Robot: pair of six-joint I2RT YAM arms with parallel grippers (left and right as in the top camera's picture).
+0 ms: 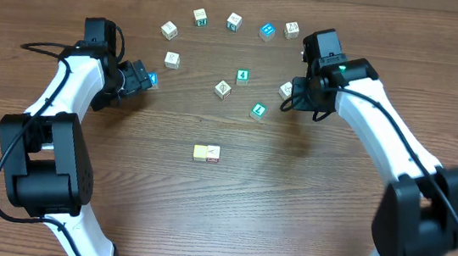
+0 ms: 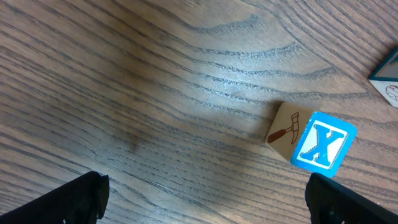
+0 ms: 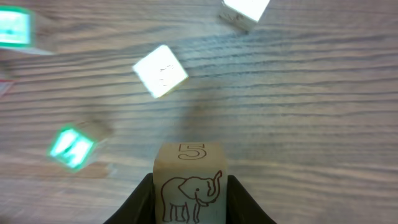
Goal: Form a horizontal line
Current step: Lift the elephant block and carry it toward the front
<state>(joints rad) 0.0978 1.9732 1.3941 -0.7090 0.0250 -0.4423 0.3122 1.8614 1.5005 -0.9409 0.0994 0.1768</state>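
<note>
Pinching a pale wooden cube printed with an elephant [image 3: 190,171] in the right claw [image 3: 191,202]; spreading the left claw [image 2: 205,199] wide, gripping nothing, near a blue X-faced cube [image 2: 323,144].

From overhead, straight down and from far, over the whole bench [image 1: 219,221] with both arms. From the left wrist, low and close to the wood, downward past the left hand [image 2: 208,205] toward the blue X cube [image 2: 323,148]. From the right wrist, also very near, forward over the elephant cube [image 3: 189,186] between the fingers of the right hand [image 3: 189,202]. Only the blue X cube shared with the overhead view.
</note>
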